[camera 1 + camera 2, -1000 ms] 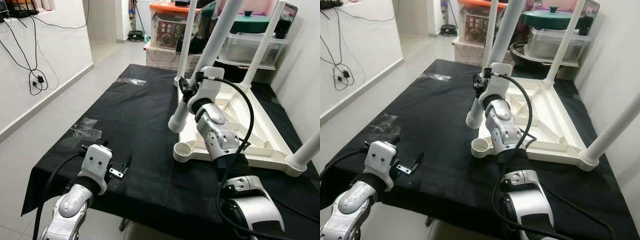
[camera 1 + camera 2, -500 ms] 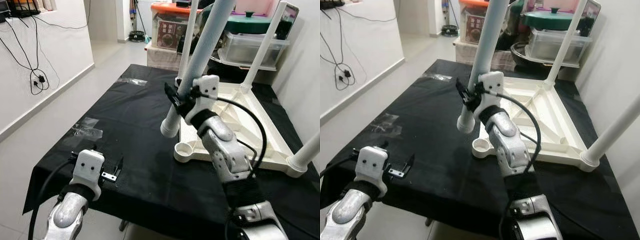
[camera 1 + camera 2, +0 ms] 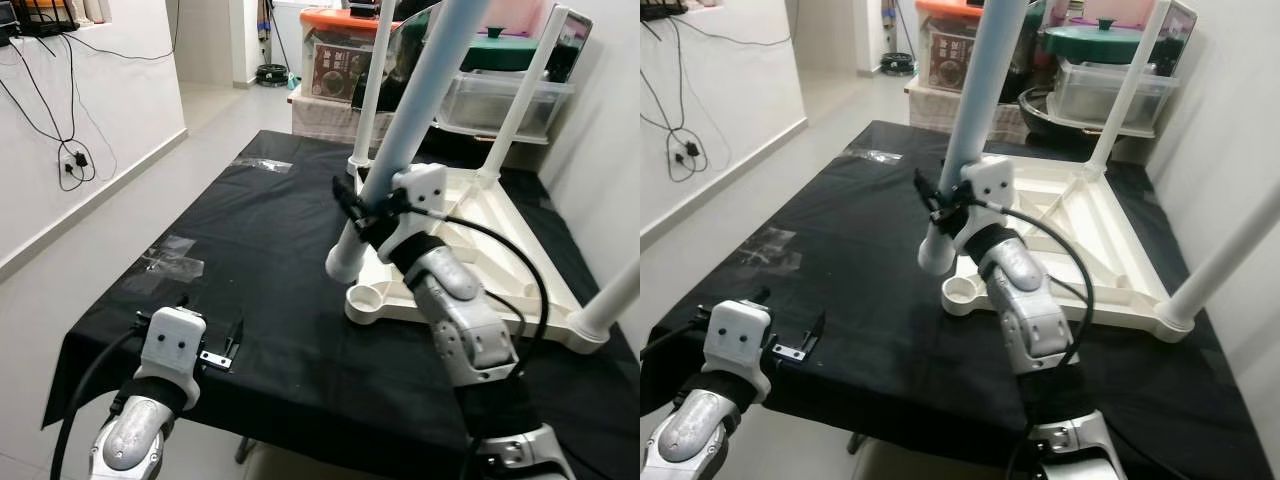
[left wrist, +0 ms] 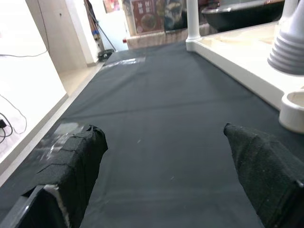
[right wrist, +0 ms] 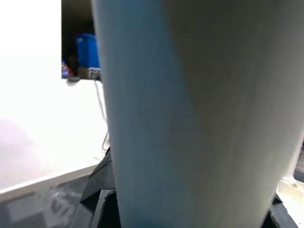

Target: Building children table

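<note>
An upturned white children's table top (image 3: 520, 262) lies on the black cloth, with three white legs standing up from its corners. Its near-left socket (image 3: 366, 298) is empty. My right gripper (image 3: 358, 205) is shut on a fourth white leg (image 3: 420, 90), which is tilted. The leg's lower end (image 3: 343, 264) hangs just above and left of that socket. Seen from the right wrist, the leg (image 5: 190, 118) sits between the fingers. My left gripper (image 3: 225, 345) hovers open near the cloth's front-left edge, its fingers (image 4: 71, 161) empty.
The black-clothed work table (image 3: 270, 230) has tape patches (image 3: 170, 258) on its left side. Storage boxes (image 3: 335, 60) and a clear bin (image 3: 490, 95) stand behind it. A white wall with hanging cables (image 3: 70, 150) runs along the left, with bare floor between.
The right arm has swung the held leg slightly left and toward the front edge, and its lower end now sits closer to the empty socket. The left gripper has drawn back toward the front edge.
</note>
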